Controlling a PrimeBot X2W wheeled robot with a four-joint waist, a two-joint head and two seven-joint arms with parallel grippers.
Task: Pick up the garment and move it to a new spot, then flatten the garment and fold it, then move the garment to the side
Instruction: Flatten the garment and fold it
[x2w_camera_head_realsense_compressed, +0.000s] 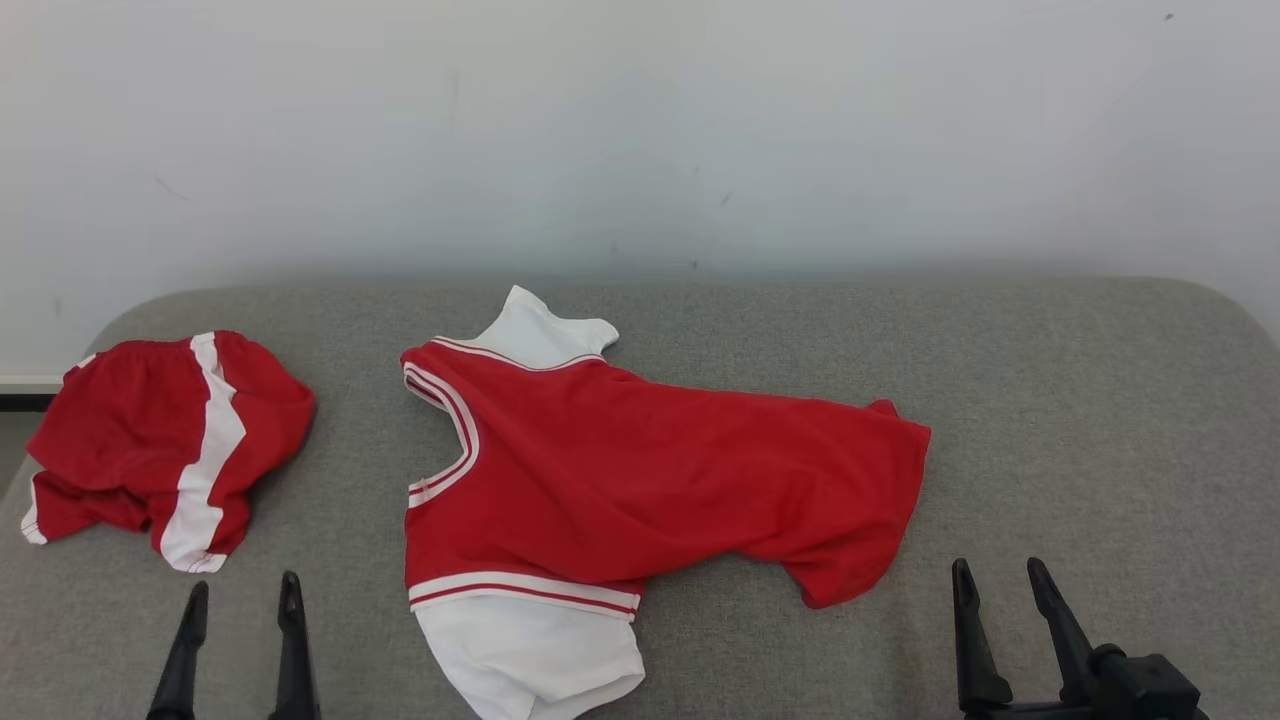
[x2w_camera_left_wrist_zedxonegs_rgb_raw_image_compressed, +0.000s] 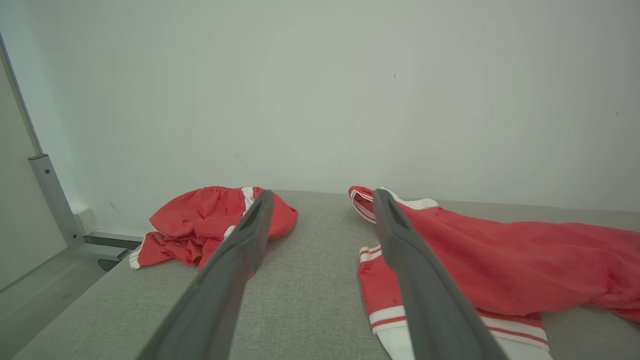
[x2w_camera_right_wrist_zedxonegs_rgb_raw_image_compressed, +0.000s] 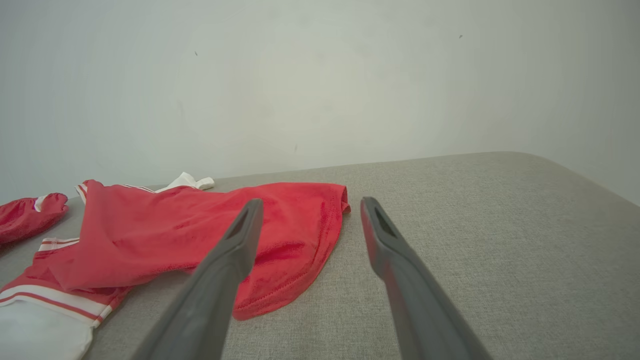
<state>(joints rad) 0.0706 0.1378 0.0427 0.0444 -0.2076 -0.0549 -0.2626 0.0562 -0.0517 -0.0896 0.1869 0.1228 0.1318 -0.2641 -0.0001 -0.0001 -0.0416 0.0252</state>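
The garment (x2w_camera_head_realsense_compressed: 620, 480) is a red sleeveless jersey with white trim and white sleeves. It lies rumpled across the middle of the grey padded table (x2w_camera_head_realsense_compressed: 1080, 400), neck to the left and hem to the right. The left wrist view has the garment (x2w_camera_left_wrist_zedxonegs_rgb_raw_image_compressed: 500, 260) on its right side, the right wrist view has the garment (x2w_camera_right_wrist_zedxonegs_rgb_raw_image_compressed: 200, 230) on its left. My left gripper (x2w_camera_head_realsense_compressed: 245, 592) stands open near the front edge, left of the garment and clear of it. At the front right my right gripper (x2w_camera_head_realsense_compressed: 995, 575) is open too, just beyond the hem, holding nothing.
Red shorts with a white stripe (x2w_camera_head_realsense_compressed: 165, 440) lie bunched at the table's far left, also in the left wrist view as shorts (x2w_camera_left_wrist_zedxonegs_rgb_raw_image_compressed: 210, 225). A pale wall (x2w_camera_head_realsense_compressed: 640, 130) rises behind the table. A metal frame post (x2w_camera_left_wrist_zedxonegs_rgb_raw_image_compressed: 50, 200) stands left of the table.
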